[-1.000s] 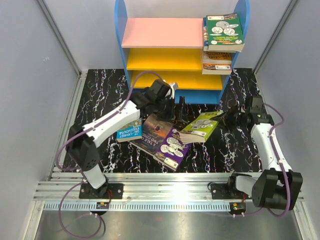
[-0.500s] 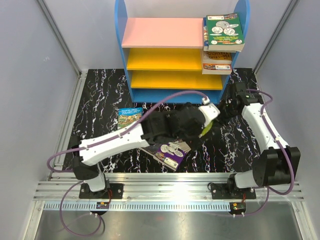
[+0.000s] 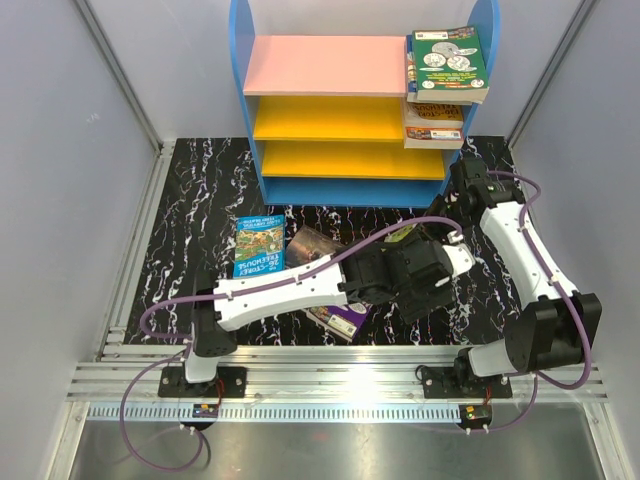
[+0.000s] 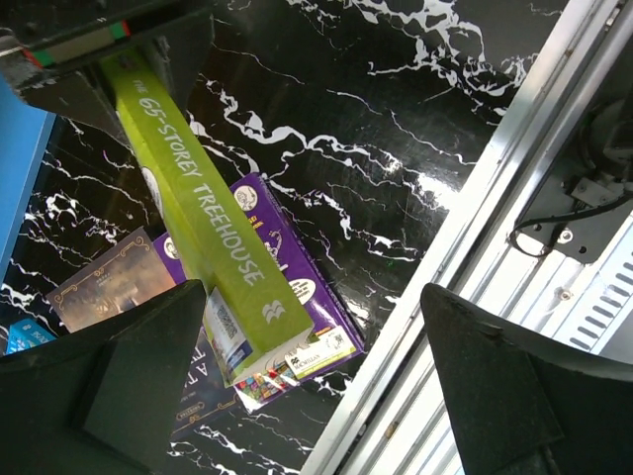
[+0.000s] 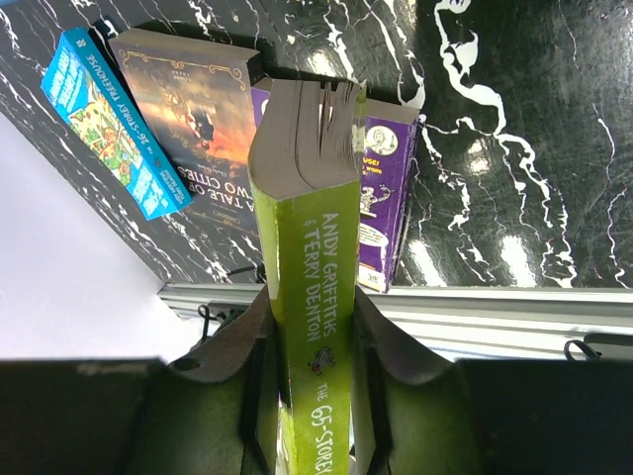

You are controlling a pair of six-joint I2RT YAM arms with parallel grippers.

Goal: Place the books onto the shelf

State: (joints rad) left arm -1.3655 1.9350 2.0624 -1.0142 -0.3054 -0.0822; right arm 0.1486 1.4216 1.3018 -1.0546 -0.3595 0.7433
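Looking down from above, the shelf [image 3: 330, 65] stood at the far side of the black table [image 3: 200, 190]. A green book [image 3: 448, 62] lay on the right end of its pink top board and an orange book [image 3: 433, 125] on the yellow board below. The right gripper [image 3: 442, 220] hung before the shelf's right side with a lime book [image 3: 402, 235] in it. The left gripper [image 3: 432, 288] reached across close beside that book. A blue book [image 3: 258, 248] lay flat on the table further left.

From the left wrist, that arm's fingers [image 4: 129, 386] were spread wide with nothing between them. The lime book slanted across above a purple book [image 4: 297, 277] and a brown book [image 4: 109, 287] on the table.

From the right wrist, the fingers [image 5: 247, 346] pinched the lime book at one end of its spine, and the book seemed raised off the table.

The step in hand looked like passing the lime book to the left gripper. Next it probably needed gripping by the left fingers before the right ones let go.
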